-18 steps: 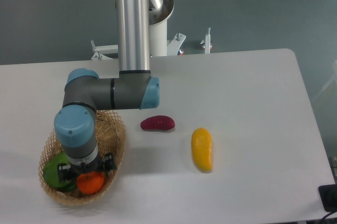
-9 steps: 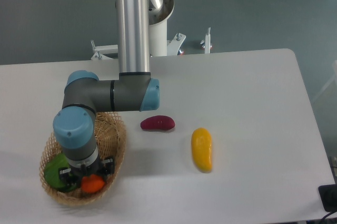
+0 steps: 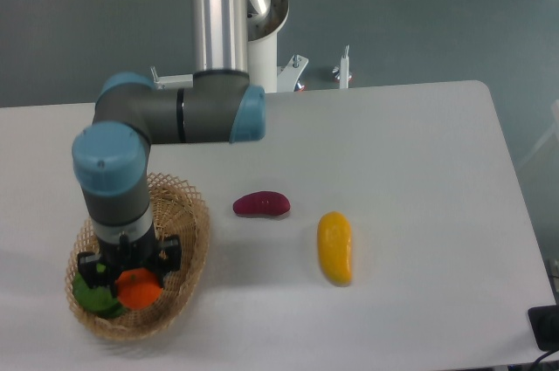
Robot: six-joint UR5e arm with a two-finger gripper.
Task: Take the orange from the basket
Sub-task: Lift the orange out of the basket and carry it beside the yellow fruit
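My gripper (image 3: 133, 279) hangs over the basket (image 3: 188, 231); the orange (image 3: 137, 288) is pinched between my fingers, lifted from beside the green vegetable (image 3: 90, 294).

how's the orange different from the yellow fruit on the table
The orange is round and bright orange; the yellow fruit is elongated and yellow-orange. The orange is held in the gripper above the basket; the yellow fruit lies alone on the table. Both look smooth.
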